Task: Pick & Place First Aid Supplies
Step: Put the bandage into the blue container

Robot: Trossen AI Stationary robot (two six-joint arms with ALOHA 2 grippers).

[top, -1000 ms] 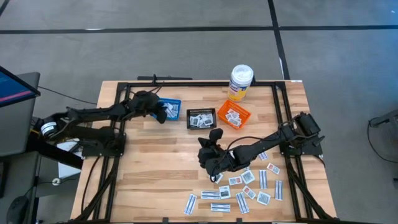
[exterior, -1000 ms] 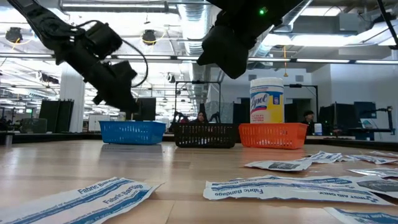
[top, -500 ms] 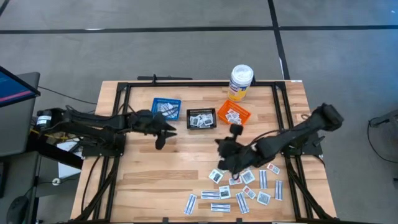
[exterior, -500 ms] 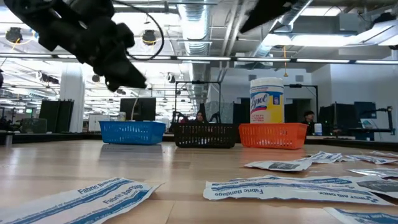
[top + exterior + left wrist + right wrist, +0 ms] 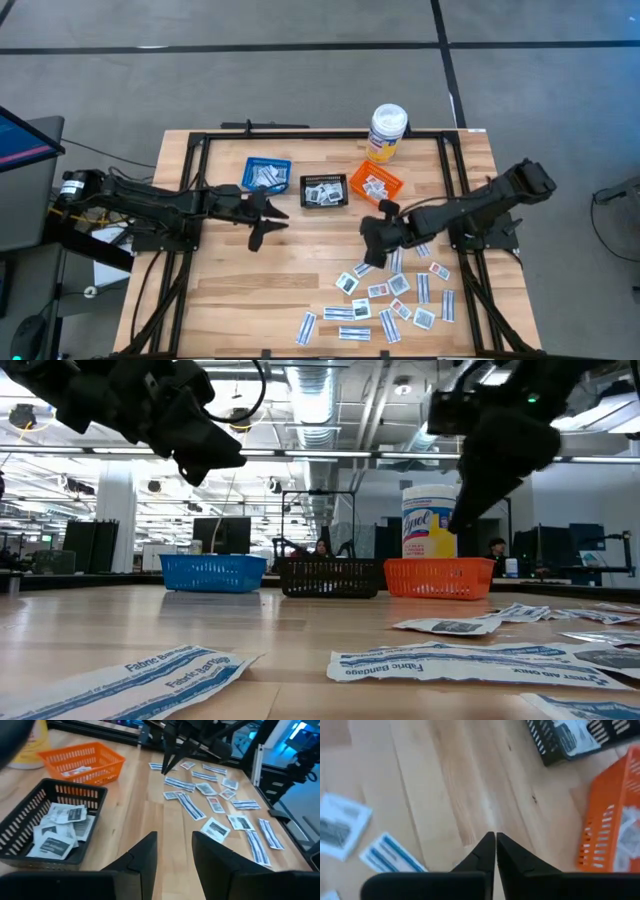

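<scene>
Blue basket [image 5: 265, 174], black basket [image 5: 324, 190], orange basket [image 5: 375, 185] and white bottle [image 5: 386, 132] line the table [image 5: 250, 285].

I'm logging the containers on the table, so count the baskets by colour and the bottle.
Blue basket: 1
Black basket: 1
Orange basket: 1
White bottle: 1
Total: 4

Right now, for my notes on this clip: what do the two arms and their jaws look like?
Both arms are matte black, built of slim jointed links with black cables running along them. The left gripper ends in two flat, dark, blade-like fingers; the right gripper has the same tapered black pair, meeting at pointed tips. The right arm shows a small green light in the low view. No visible lettering.
</scene>
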